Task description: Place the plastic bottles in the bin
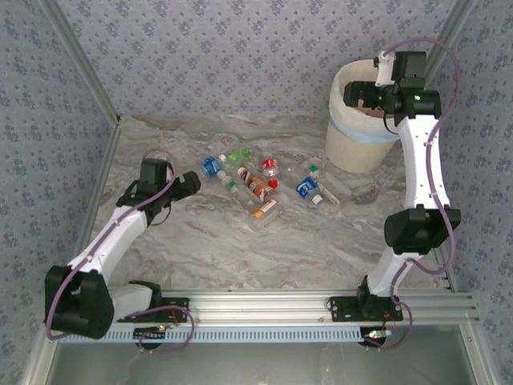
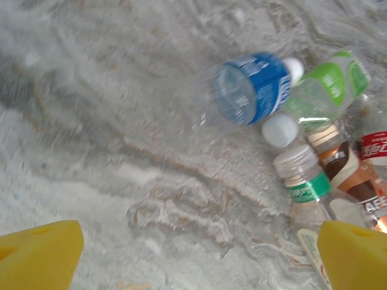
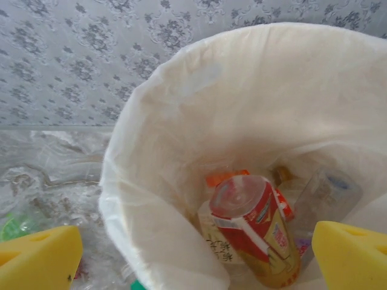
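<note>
- The plastic bottles (image 1: 256, 180) lie on their sides in a loose heap on the marbled table (image 1: 200, 241), mid-table and left of the bin – several touch or overlap one another.
- In the heap, seen from above: a blue-labelled bottle (image 1: 212, 167) at its left edge, a green-labelled bottle (image 1: 238, 156) just behind it, an orange-brown bottle (image 1: 256, 186) in the middle, and a second blue bottle (image 1: 306, 188) on the right side.
- The left wrist view shows the blue-labelled bottle (image 2: 251, 90) base-on, with the green-labelled bottle (image 2: 329, 87) just beside it and a bottle with a green neck band (image 2: 302, 178) nearer the camera.
- The bin (image 1: 357, 148) stands upright at the far right of the table, close to the heap's right end; its white liner (image 3: 181, 78) folds over the rim.
- Inside the bin a red-labelled bottle (image 3: 257, 232) leans near the bottom, with a clear bottle (image 3: 326, 196) beside it and other items underneath that are too hidden to name.
- The right gripper (image 1: 362, 95) hangs over the bin's mouth – its yellow pads (image 3: 42, 257) stand wide apart with nothing between them.
- The left gripper (image 1: 191, 184) is low over the table just left of the heap, its jaws spread wide and empty, its pads (image 2: 39, 254) clear of any bottle.
</note>
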Robot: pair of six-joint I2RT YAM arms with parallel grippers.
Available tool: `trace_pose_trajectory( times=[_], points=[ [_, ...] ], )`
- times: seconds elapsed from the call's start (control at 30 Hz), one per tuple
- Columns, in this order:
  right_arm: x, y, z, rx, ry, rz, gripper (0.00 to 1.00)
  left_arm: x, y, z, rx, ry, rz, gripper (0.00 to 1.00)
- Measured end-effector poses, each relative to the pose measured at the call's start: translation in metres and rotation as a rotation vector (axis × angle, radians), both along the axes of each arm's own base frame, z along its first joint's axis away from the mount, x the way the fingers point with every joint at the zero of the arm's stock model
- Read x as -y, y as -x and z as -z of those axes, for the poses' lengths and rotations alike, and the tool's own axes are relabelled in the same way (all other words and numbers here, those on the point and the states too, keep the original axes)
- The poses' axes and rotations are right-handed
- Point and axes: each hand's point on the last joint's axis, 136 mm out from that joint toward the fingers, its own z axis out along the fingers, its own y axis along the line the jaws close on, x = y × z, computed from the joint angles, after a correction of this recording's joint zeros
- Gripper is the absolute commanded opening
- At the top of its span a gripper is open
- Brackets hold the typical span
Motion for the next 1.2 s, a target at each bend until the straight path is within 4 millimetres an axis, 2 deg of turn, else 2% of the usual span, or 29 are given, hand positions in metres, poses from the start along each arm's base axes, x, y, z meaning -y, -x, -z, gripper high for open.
trace_pose_trajectory(
  times=[0.1,0.3,0.4,0.57,0.67,0.8,0.9,1.2],
  points=[
    [-0.006,0.013,0.003,0.006,-0.026,-0.002,1.00,0.005,-0.015,-0.002,-0.006,-0.017,0.040,0.99],
    [-0.010,0.037,-0.005,0.073,-0.079,0.010,1.00,0.012,-0.043,0.025,-0.101,-0.078,0.117,0.99],
    [-0.011,0.048,-0.014,0.113,-0.090,0.014,1.00,0.013,-0.060,0.029,-0.124,-0.121,0.152,0.99],
    [-0.011,0.060,-0.024,0.156,-0.098,0.017,1.00,0.009,-0.088,0.029,-0.124,-0.192,0.201,0.99],
    [-0.011,0.065,-0.024,0.162,-0.097,0.018,1.00,0.009,-0.100,0.039,-0.133,-0.224,0.251,0.99],
    [-0.008,0.072,-0.024,0.167,-0.085,0.032,1.00,0.014,-0.107,0.064,-0.180,-0.222,0.332,0.99],
    [-0.006,0.077,-0.027,0.176,-0.075,0.036,1.00,0.018,-0.104,0.082,-0.223,-0.203,0.382,0.98],
    [-0.003,0.088,-0.029,0.191,-0.058,0.049,1.00,0.030,-0.083,0.101,-0.273,-0.150,0.472,0.84]
  ],
)
